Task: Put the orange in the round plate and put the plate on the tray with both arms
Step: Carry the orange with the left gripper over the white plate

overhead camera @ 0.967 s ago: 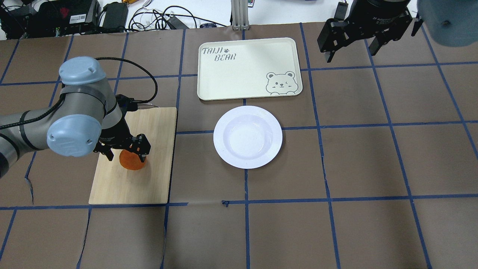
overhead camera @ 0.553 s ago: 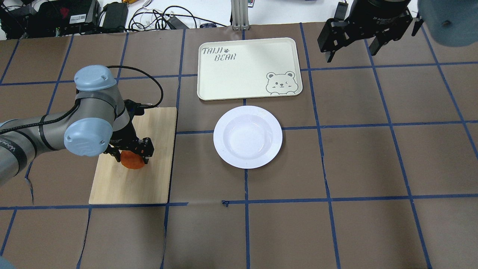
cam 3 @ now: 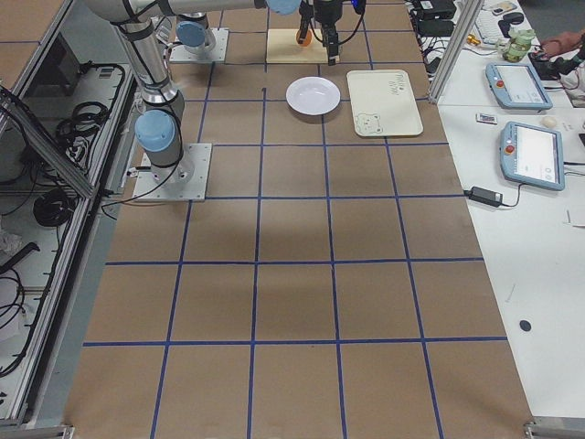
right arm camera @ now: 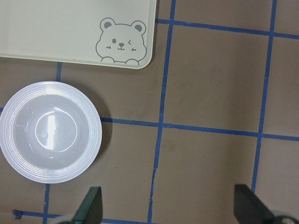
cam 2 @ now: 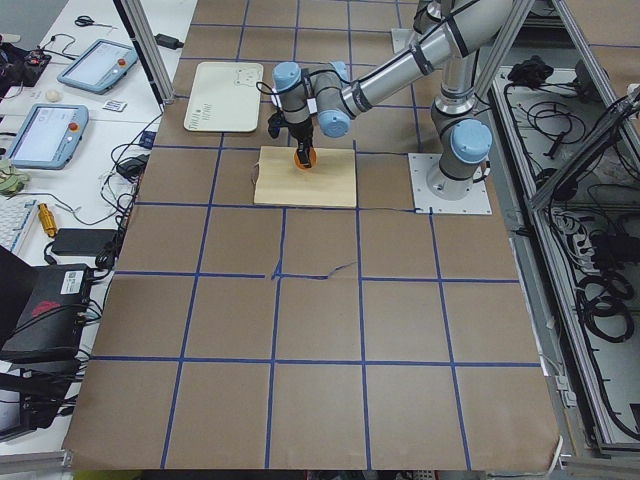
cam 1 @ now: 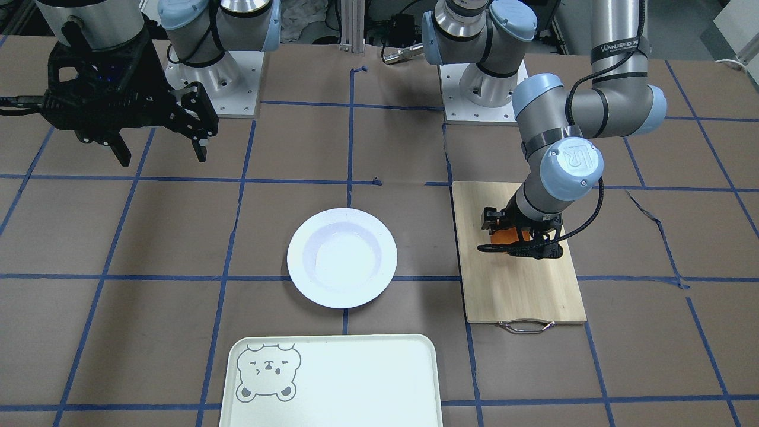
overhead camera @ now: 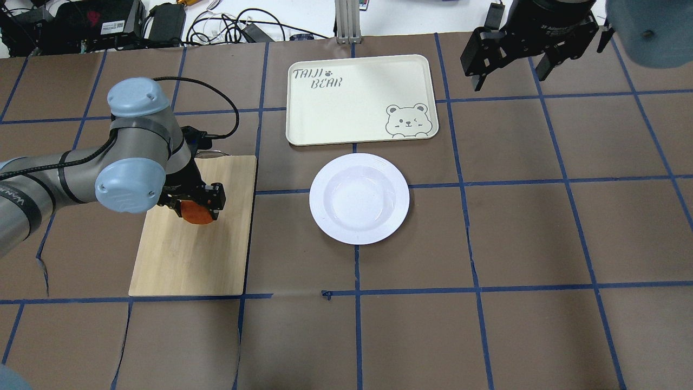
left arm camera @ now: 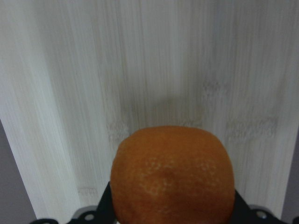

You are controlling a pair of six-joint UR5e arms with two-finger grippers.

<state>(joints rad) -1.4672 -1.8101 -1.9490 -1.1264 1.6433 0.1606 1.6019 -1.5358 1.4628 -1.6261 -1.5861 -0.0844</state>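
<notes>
Over the wooden cutting board (overhead camera: 184, 260), at the overhead view's 9 o'clock, the left gripper (overhead camera: 194, 203) was clamped on the orange (overhead camera: 197, 215). At the board's 3 o'clock lay the round plate (overhead camera: 319, 216), apart from the tray (overhead camera: 357, 97) at its 12 o'clock. At the plate's 2 o'clock the right gripper (overhead camera: 509, 76) hung with its fingers spread wide.

Metal-handled wooden cutting board (overhead camera: 189, 260)

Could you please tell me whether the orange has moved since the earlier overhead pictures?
Yes. Held in the left gripper, the orange has shifted toward the far edge of the wooden board, and slightly toward the plate.
</notes>
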